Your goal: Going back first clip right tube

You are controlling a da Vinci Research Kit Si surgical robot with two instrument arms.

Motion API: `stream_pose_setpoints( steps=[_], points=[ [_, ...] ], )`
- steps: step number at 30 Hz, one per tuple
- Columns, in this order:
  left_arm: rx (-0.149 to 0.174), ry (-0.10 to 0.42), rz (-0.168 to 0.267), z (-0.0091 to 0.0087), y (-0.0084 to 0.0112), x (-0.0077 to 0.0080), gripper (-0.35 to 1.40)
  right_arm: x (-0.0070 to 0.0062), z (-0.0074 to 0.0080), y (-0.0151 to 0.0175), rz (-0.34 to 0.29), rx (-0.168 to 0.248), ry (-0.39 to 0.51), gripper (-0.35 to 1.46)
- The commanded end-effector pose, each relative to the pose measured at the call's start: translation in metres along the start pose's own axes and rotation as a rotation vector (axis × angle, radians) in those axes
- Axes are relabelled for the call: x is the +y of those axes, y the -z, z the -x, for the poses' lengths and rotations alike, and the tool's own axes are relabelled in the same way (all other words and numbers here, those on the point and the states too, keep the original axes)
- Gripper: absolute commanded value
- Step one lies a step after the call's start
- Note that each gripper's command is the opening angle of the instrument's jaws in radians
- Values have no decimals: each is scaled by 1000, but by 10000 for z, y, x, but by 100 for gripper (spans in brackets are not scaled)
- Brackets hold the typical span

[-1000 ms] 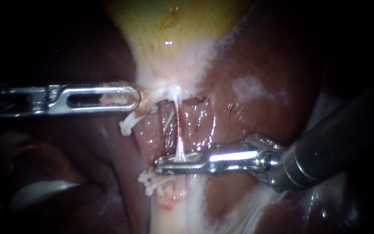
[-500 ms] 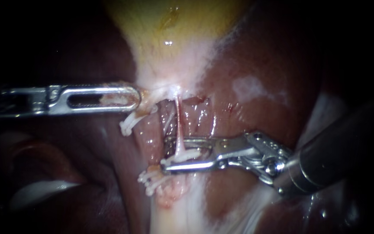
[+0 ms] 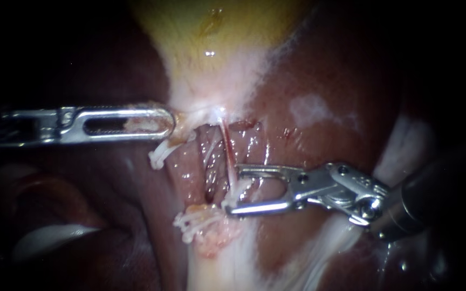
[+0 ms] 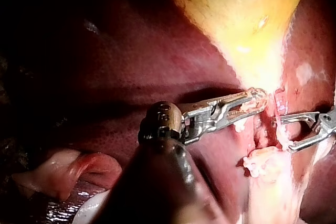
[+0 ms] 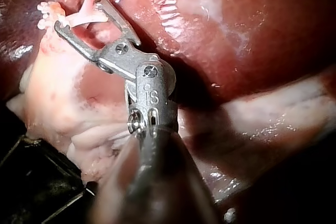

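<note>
Plainly, the right claw [image 3: 233, 188] stood wide open, its shaft coming in from the right. The right tube [image 3: 226, 148], a thin reddish strand, ran down from the gallbladder [image 3: 211, 43] into the claw's mouth, right at the tips. A whitish piece [image 3: 242, 188] sat on the tube between the tips; I could not tell whether it was clip or tissue. The lower tip touched that piece, and the upper tip lay just beside the tube. Just left of the tube ran a paler strand [image 3: 209, 153], apart from the claw. A frayed white tuft [image 3: 192, 223] lay near the lower tip, to its left. Further left, the left claw [image 3: 171, 124] was closed on pale tissue at the gallbladder's neck, with a second tuft [image 3: 157, 156] hanging beneath it. Dark red liver [image 3: 319, 70] lay behind both claws.
</note>
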Motion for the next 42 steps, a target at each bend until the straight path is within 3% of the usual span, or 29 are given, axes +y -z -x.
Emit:
stream_pose_setpoints(
  steps=[1, 10, 24, 32, 42],
  points=[
    [0, 0, 0, 0, 0, 0, -35, 0, -1, 2, -1, -1, 5, 50],
    [0, -1, 0, -1, 0, 1, -35, 1, -11, 29, 3, -31, 62, 50],
    [0, -7, 0, -1, 0, 2, -35, -6, -47, 81, 27, -98, 191, 50],
    [-4, -7, 0, -1, -6, 4, -35, -9, -56, 91, 39, -106, 226, 50],
    [15, -21, 28, -14, -38, 35, -35, -13, -62, 89, 30, -106, 259, 50]
  ],
)
